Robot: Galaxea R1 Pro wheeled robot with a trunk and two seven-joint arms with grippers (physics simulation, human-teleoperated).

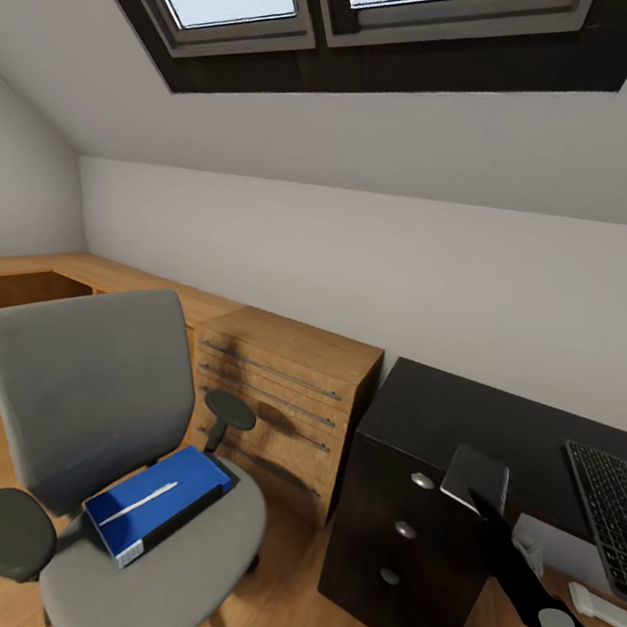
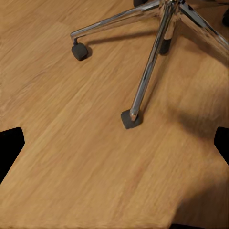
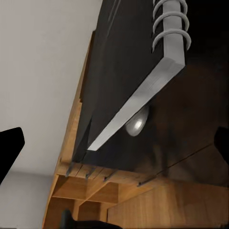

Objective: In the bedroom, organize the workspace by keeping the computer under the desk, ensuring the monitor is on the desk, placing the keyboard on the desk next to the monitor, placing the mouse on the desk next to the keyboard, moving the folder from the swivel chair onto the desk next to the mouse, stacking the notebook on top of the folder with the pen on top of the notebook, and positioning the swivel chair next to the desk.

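On the grey seat of the swivel chair lies the blue folder, flat and slanting toward the front edge, with a slim white pen resting on its cover; both sit well apart from the black tabletop of the desk, so the folder's move is not yet done. The right gripper is raised in front of the desk's drawer block and open and empty near a spiral-bound notebook, which lies jutting over the desk's edge with its dark cover and grey page edges showing in the right wrist view, the wire coils at one end and a round silver drawer knob just behind it. Leaving it there probably keeps it ready until the folder is placed. A keyboard lies on the tabletop at the right edge of the head view. From the left wrist view, the left gripper points down at the wooden floor near the chair's chrome legs and castors; its fingers sit wide apart and empty. No writing, brand or label can be read anywhere.
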